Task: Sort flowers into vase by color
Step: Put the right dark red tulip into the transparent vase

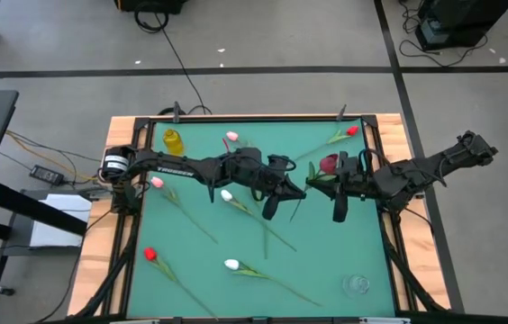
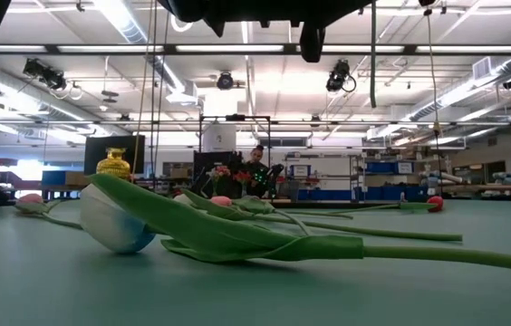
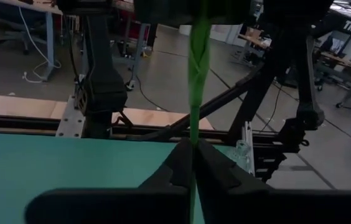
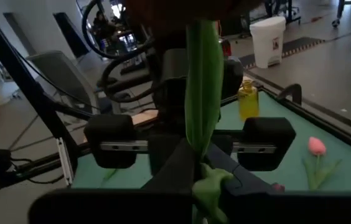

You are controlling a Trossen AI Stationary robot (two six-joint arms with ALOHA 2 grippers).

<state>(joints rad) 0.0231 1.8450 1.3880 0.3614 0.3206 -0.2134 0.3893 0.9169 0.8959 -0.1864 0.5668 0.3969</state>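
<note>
My left fingers (image 3: 193, 163) are pinched on the thin green stem (image 3: 196, 93) of an artificial tulip, held above the middle of the green tabletop (image 1: 326, 270). My right fingers (image 4: 203, 177) are pressed onto a broad green leaf (image 4: 203, 87) of the same dark maroon-headed tulip (image 1: 328, 164), just beside the left fingers. Other red, white and pink tulips lie scattered flat on the tabletop. A yellow glass vase (image 1: 173, 141) stands near the far left corner; a clear glass vase (image 1: 357, 286) stands near the front right.

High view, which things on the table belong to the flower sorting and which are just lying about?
Job:
tulips on the mat, e.g. white, red, pink
dark red tulip, stem gripped by both pincers: left, right
yellow vase
clear vase

Lying about:
power brick
floor cables
</note>
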